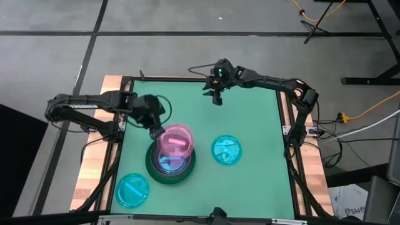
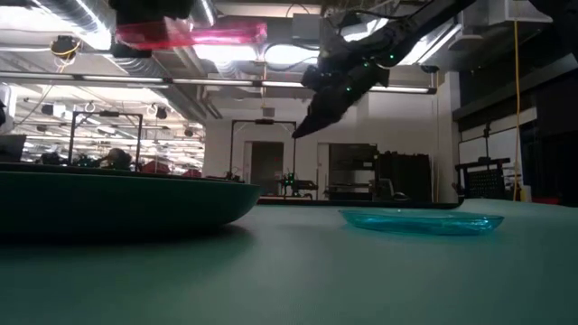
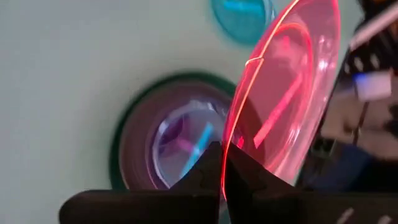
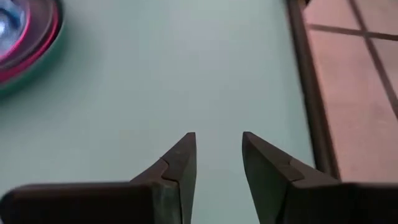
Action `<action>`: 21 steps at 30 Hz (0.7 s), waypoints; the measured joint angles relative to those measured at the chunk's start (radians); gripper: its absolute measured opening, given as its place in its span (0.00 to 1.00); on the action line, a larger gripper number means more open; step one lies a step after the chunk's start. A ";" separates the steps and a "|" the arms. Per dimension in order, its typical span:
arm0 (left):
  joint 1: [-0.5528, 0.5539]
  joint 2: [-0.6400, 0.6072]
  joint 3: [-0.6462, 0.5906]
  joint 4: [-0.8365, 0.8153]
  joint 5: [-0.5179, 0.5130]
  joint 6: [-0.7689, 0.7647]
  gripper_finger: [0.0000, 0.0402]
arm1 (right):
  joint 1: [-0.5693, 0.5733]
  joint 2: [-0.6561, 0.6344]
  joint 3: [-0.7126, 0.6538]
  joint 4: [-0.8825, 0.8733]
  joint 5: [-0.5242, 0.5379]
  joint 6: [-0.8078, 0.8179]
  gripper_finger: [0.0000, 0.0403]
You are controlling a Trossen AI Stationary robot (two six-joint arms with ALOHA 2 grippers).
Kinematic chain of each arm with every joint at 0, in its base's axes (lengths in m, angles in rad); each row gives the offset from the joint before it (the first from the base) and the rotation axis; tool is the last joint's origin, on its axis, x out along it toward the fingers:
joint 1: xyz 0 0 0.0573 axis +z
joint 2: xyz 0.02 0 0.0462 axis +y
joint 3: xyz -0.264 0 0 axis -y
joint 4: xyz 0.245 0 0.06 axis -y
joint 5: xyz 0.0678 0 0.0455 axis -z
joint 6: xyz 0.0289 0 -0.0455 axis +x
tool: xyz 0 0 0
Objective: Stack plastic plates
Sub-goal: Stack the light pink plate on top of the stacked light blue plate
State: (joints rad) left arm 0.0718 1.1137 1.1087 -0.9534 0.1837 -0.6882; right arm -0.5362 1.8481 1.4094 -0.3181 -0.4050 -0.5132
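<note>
Two cyan plates still lie loose on the green table (image 1: 250,112): one (image 1: 226,150) just right of the stack, the other (image 1: 132,190) near the front left corner. The stack (image 1: 170,164) sits left of centre, a large dark green plate at the bottom with a pink rim and smaller translucent plates nested inside; how many are in there I cannot count from above. The left gripper (image 1: 156,132) is clamped on the rim of a translucent pink plate (image 1: 175,140), holding it in the air over the stack, so that one looks close to being placed. The right gripper (image 1: 217,95) hangs near the far edge of the table, its fingers apart and empty. By my reckoning the job is past halfway, with this plate and both cyan ones left. No brand, label or writing is readable anywhere.
</note>
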 joint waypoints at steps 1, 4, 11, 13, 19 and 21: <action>-0.026 0.002 0.000 -0.012 0.001 -0.010 0.00 | 0.006 0.000 0.000 -0.020 0.002 -0.019 0.30; -0.100 0.023 0.000 -0.015 -0.012 -0.018 0.00 | 0.027 0.000 0.000 -0.063 0.012 -0.054 0.30; -0.222 0.114 0.000 -0.016 -0.059 -0.044 0.00 | 0.092 0.000 0.000 -0.070 0.039 -0.072 0.30; -0.241 0.152 0.000 -0.015 -0.063 -0.043 0.00 | 0.113 0.000 0.000 -0.069 0.046 -0.072 0.30; -0.257 0.264 0.000 -0.028 -0.063 -0.037 0.00 | 0.158 0.000 0.000 -0.069 0.062 -0.073 0.30; -0.255 0.292 0.000 -0.047 -0.063 -0.021 0.00 | 0.169 0.000 0.000 -0.069 0.062 -0.073 0.30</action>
State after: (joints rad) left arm -0.1832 1.4056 1.1088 -1.0006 0.1205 -0.7095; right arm -0.3670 1.8481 1.4090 -0.3874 -0.3428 -0.5858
